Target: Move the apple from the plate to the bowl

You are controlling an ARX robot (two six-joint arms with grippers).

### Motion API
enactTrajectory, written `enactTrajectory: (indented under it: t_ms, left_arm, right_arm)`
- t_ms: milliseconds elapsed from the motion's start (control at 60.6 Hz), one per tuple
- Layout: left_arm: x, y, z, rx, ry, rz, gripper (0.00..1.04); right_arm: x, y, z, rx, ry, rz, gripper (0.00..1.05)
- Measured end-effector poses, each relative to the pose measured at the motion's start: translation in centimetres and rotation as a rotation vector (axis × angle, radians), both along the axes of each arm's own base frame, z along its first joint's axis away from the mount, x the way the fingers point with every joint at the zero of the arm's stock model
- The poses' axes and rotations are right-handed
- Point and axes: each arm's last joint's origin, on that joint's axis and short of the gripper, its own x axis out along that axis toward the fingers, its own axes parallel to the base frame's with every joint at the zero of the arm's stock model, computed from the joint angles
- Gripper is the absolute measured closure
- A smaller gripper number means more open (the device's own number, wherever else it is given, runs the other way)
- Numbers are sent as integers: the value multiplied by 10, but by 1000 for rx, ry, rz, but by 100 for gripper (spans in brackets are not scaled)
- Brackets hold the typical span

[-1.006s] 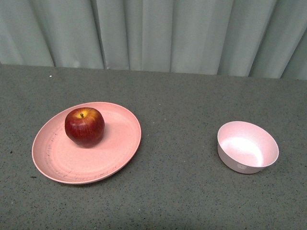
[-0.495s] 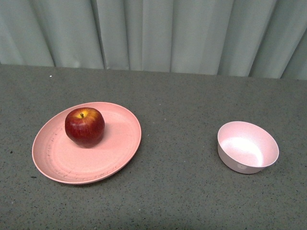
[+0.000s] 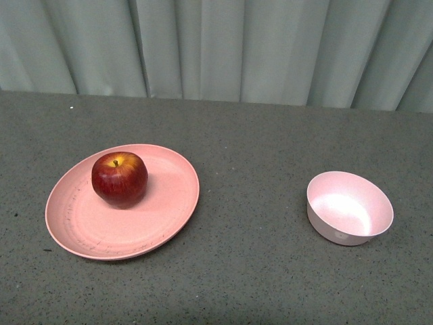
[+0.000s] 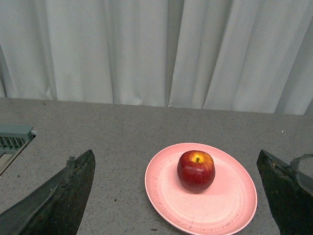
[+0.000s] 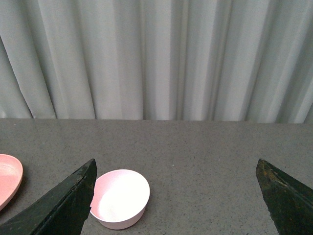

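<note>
A dark grey speckled desk point(image 3: 257, 135) runs back to a pale grey-green pleated curtain point(image 3: 216, 47) that fills the background. On the left side of the desk lies a wide, shallow salmon-pink plate point(image 3: 162, 203). A glossy dark-red apple point(image 3: 119, 179) stands upright on it, with a yellow patch around its short stem. The apple rests toward the plate's far-left part, inside the rim. Well apart to the right stands a small, deep pale-pink bowl point(image 3: 349, 207), its lighter inside catching the light. Between plate and bowl shows plain desk surface.

In the left wrist view, a pale ribbed grey-green object point(image 4: 12, 137) is cut off by the frame at the desk's edge. What it is cannot be told.

Neither arm shows in the front view. The left tool point(image 4: 175, 152) hangs above the near part of the desk and faces the curtain. Its two dark fingers point(image 4: 63, 196) are spread wide, framing the apple and plate from a distance, and they grip nothing. The right tool point(image 5: 176, 161) is held the same way. Its dark fingers point(image 5: 63, 205) are also spread wide and grip nothing, with the bowl seen beside one of them and a sliver of the plate at the frame's edge.
</note>
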Motion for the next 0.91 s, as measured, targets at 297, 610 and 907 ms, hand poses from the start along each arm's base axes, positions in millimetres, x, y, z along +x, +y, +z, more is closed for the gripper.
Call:
enactTrajectory:
  t_ms: [297,610,907]
  left_arm:
    - [0,0,0,0,0,1,7]
    - [0,0,0,0,0,1,7]
    - [0,0,0,0,0,1,7]
  right_arm:
    - [26,-2,9,-77,100,-163,9]
    - [131,28,27,-124,348,164,9]
    - [189,70,-16,-200,699,367,9]
